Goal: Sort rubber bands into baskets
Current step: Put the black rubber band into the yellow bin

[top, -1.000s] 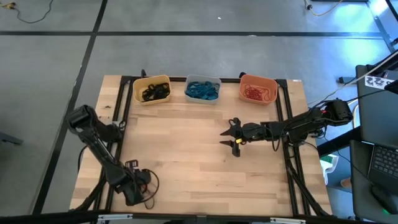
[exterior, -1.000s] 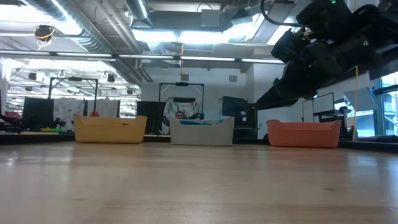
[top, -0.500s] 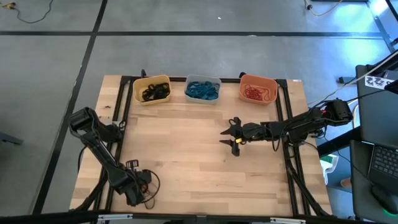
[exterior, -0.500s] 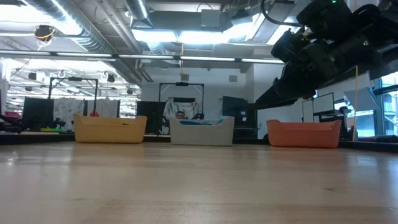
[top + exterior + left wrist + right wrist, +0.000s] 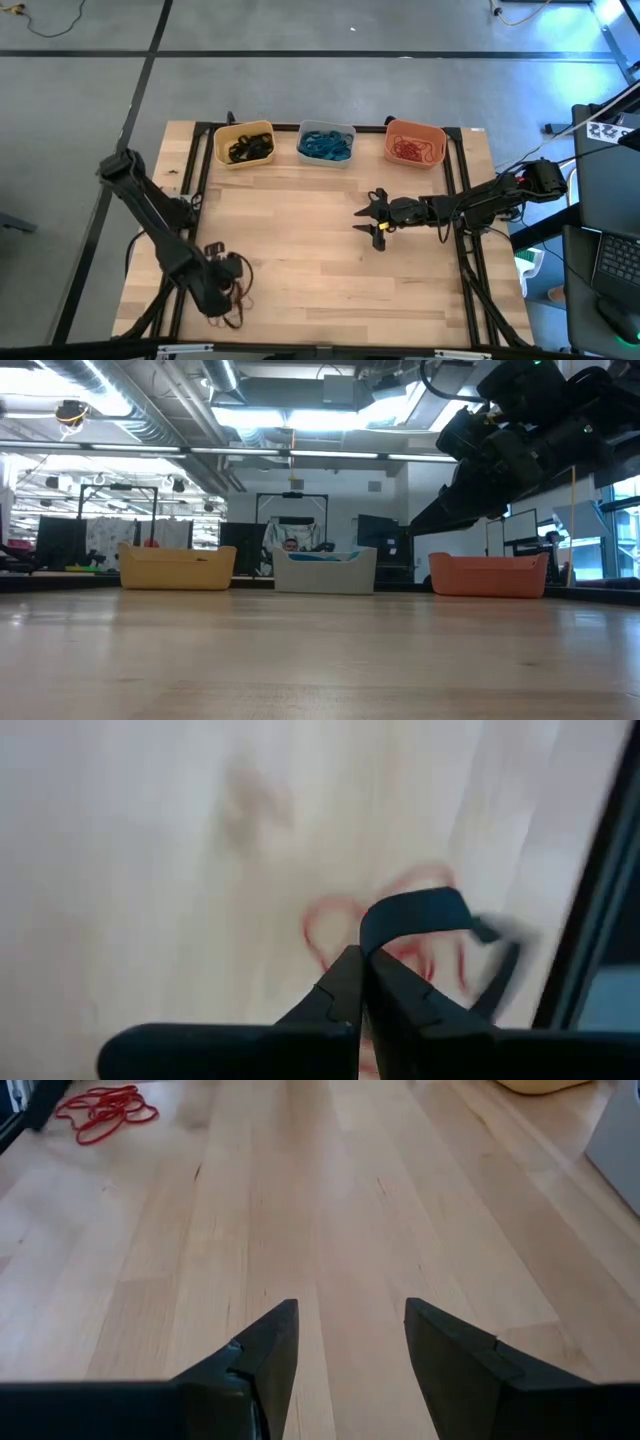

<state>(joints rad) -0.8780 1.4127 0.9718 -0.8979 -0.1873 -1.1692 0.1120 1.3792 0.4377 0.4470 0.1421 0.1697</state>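
Note:
Three baskets stand along the table's far edge: a yellow one [image 5: 243,145] with black rubber bands, a pale grey one [image 5: 326,143] with blue bands, and an orange one [image 5: 414,143] with red bands. My left gripper [image 5: 218,292] is near the front left corner, pointing steeply down, shut on a dark rubber band [image 5: 415,910]. Red bands [image 5: 330,925] lie on the wood below it. My right gripper [image 5: 372,216] hangs open over the table's right middle with nothing between its fingers [image 5: 345,1340]. My left gripper pinches the dark band at one spot of its loop [image 5: 365,952] between its two fingertips, coming from above and pointing steeply down. The loop arcs out past the tips and trails off [image 5: 500,975] to one side. Whether its far end is off the wood, I cannot tell.
A black frame rail [image 5: 590,920] runs close beside the left gripper. The right wrist view shows a small heap of red bands [image 5: 105,1108] on the wood far off. Bare wood [image 5: 300,240] lies between the two grippers.
My left arm has risen at the table's front left, its elbow swinging up and toward the left edge, and its hand has come up off the wood.

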